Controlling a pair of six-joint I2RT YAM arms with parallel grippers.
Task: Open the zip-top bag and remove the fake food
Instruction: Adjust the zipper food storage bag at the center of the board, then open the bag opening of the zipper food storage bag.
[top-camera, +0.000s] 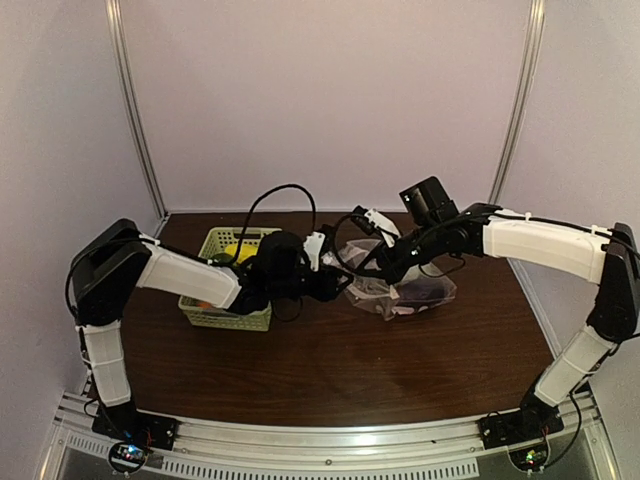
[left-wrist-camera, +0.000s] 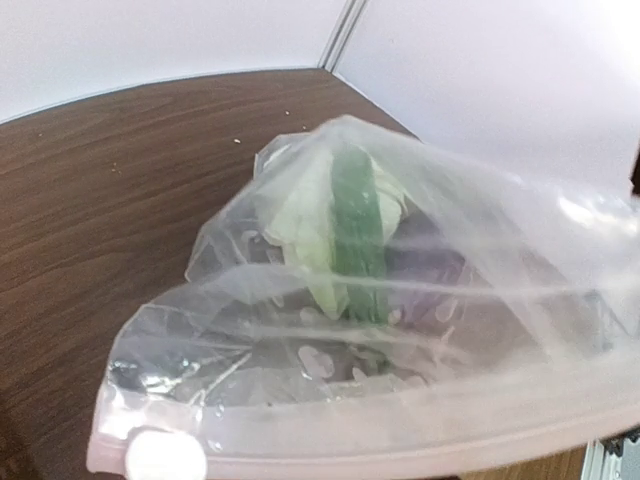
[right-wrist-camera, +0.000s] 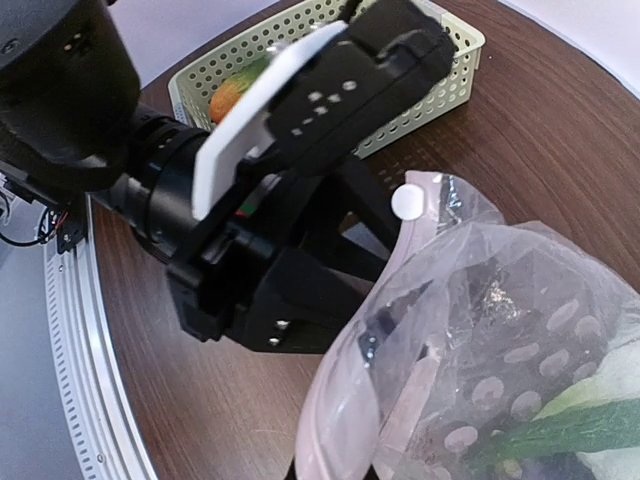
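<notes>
The zip-top bag lies right of centre on the table, between my two grippers. In the left wrist view the bag fills the frame. Its pale zip strip and white slider run along the bottom edge. Inside it are fake food pieces: a dark green one, a pale green one and a purple one. My left gripper is open at the strip, from the left; its fingers are hidden in its own view. My right gripper holds the strip at the bag's mouth, which gapes slightly.
A pale green lattice basket stands left of the bag, under my left arm. It holds a yellow piece and an orange piece. The left gripper's black body sits close against the bag. Walls enclose the back and sides.
</notes>
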